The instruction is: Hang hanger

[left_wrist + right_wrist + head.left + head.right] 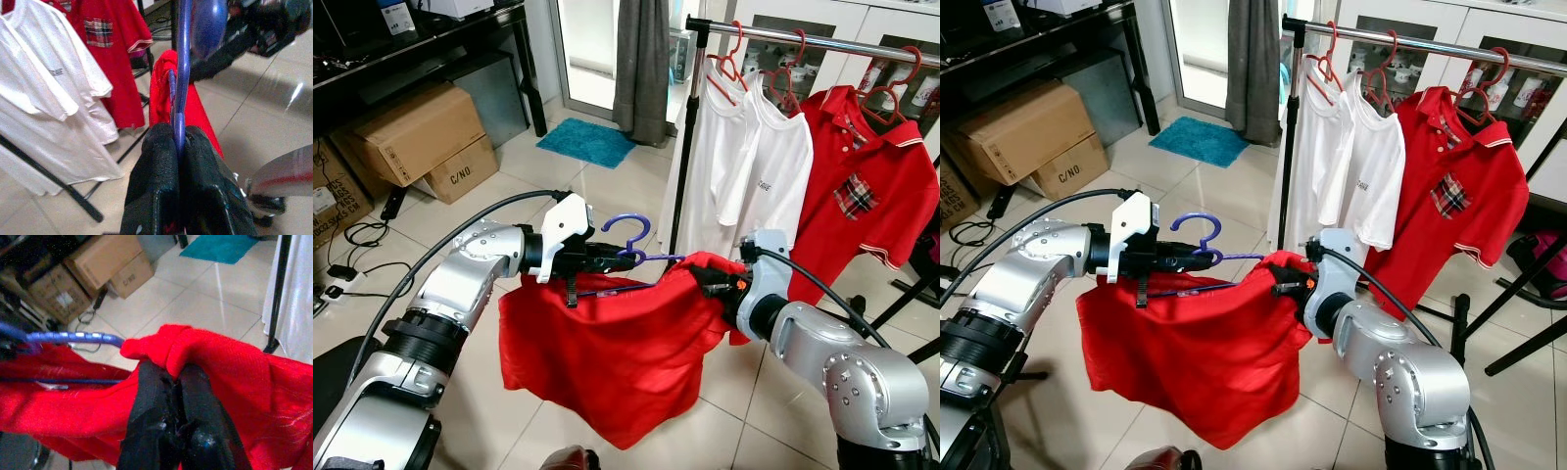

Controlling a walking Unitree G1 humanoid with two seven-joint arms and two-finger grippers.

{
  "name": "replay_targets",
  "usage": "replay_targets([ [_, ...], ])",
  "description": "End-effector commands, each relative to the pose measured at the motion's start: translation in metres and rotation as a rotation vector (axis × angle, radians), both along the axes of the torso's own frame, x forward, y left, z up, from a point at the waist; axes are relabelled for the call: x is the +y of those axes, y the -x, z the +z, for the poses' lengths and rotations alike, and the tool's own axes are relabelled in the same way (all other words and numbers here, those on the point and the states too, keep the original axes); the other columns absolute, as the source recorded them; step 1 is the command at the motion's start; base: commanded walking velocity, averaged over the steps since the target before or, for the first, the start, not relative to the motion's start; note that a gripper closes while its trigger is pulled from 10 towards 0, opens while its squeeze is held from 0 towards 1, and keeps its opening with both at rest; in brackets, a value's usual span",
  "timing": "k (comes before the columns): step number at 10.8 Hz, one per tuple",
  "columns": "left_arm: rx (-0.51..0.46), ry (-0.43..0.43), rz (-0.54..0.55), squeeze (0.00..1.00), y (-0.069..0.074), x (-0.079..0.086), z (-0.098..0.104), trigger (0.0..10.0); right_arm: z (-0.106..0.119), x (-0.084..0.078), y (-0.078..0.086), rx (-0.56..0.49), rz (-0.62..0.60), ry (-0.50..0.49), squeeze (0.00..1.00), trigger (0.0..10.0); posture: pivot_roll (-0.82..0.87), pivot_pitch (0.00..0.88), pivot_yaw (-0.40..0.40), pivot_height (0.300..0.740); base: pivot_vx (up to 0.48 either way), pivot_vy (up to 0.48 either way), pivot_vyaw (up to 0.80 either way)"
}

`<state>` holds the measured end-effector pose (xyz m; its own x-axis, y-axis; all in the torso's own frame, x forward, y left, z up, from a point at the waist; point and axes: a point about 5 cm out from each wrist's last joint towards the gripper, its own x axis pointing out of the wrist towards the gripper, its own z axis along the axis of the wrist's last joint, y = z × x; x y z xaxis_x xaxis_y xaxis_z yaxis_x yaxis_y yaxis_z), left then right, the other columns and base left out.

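Note:
A purple hanger [631, 245] with a red shirt [617, 348] draped over it is held between my two arms, in front of the clothes rack [803, 39]. My left gripper [625, 259] is shut on the hanger just below its hook; the left wrist view has the purple hanger [180, 93] pinched between the black fingers [151, 181]. My right gripper [717, 282] is shut on a bunched fold of the red shirt [195, 352] at the hanger's right end [73, 338]. The shirt hangs down loosely below both grippers.
The rack's black upright pole [683, 147] stands just behind the hanger. Two white shirts [744, 157] and a red polo [862, 176] hang on red hangers along the bar. Cardboard boxes [421, 137] sit under a black table at the left; a blue mat [587, 140] lies beyond.

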<state>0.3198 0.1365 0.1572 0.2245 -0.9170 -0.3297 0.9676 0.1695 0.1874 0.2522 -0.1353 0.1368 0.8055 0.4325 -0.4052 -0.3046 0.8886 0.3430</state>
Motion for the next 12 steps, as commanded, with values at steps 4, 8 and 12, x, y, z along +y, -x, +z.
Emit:
replay_targets([
  [4,-0.055,-0.131,-0.001,0.0,0.0,0.008,-0.009,0.0,0.019,-0.01,-0.007,-0.08,-0.045,-0.021,0.0,0.0,0.03,0.0,0.062,0.74,0.0,0.0,0.0],
  [8,-0.037,-0.17,-0.104,0.0,0.011,-0.003,-0.019,0.0,0.022,-0.012,-0.011,-0.082,-0.07,-0.061,0.0,0.0,0.03,0.0,0.066,0.74,0.0,0.0,0.0],
  [12,-0.024,-0.087,-0.118,0.0,0.012,-0.005,-0.011,0.0,0.021,-0.008,-0.005,-0.074,0.027,-0.013,1.0,10.0,0.03,0.0,0.067,0.74,0.0,0.0,0.0],
])
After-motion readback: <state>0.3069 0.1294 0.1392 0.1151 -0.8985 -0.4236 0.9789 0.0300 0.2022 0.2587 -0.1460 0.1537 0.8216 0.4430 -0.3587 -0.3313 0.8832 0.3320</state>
